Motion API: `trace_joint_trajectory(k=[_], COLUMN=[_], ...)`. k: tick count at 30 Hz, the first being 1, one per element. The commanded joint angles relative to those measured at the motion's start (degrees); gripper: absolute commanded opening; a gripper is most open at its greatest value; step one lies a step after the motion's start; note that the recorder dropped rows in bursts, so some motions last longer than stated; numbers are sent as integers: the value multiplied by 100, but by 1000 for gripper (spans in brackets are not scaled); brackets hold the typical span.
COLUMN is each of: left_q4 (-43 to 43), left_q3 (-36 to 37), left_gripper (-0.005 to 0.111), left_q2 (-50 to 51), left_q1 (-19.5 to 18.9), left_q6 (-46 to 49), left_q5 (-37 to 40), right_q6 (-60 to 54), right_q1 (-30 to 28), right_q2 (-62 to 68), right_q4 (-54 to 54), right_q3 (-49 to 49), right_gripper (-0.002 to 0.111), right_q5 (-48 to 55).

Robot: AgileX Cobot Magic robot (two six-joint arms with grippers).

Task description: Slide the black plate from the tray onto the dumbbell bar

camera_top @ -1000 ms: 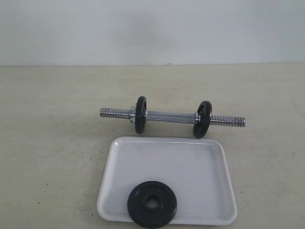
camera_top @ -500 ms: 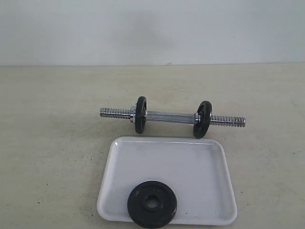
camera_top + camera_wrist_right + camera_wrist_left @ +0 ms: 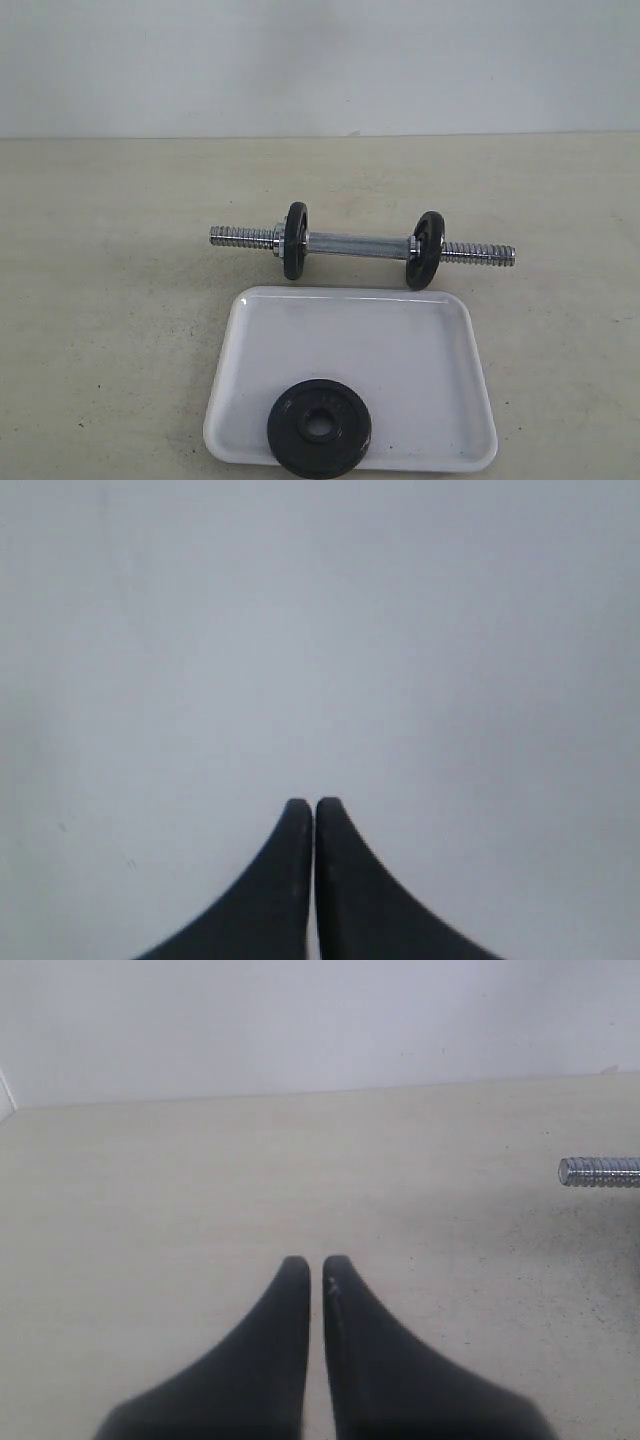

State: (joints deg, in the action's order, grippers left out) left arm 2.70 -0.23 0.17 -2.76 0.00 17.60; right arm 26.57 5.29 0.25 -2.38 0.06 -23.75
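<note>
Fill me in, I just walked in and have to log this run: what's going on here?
Nothing is being handled right now. The black plate lies flat at the near edge of the white tray, untouched. The dumbbell bar rests on the table behind the tray, carrying two discs, with both threaded ends bare. The left pincer and the right pincer are both shut and empty, away from the plate.

Left gripper point(image 3: 315, 1260): black curved fingers pressed together, tips nearly touching, nothing between them. Right gripper point(image 3: 314, 802): black fingers likewise closed tip to tip, empty. Neither arm visible in exterior view.
</note>
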Motion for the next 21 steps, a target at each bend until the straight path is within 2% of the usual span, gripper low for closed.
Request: trace_joint_trajectory(k=[1, 6, 11, 21], left_q4=[8, 31, 1002, 1044], left_q3=[23, 23, 23, 23], left_gripper=[4, 4, 4, 4], left_q2=[-17, -17, -17, -17], left_q1=[31, 31, 31, 31], left_q6=[0, 0, 355, 355], left_q5=[-7, -5, -5, -17], right_q6=[474, 847, 951, 952], right_q1=[-15, -15, -15, -15], right_q2=[-25, -25, -25, -25], right_q4=[23, 23, 23, 23], right_q3=[-6, -6, -6, -6], right_gripper=[0, 0, 0, 0], right_q5=[-990, -1039, -1039, -1051])
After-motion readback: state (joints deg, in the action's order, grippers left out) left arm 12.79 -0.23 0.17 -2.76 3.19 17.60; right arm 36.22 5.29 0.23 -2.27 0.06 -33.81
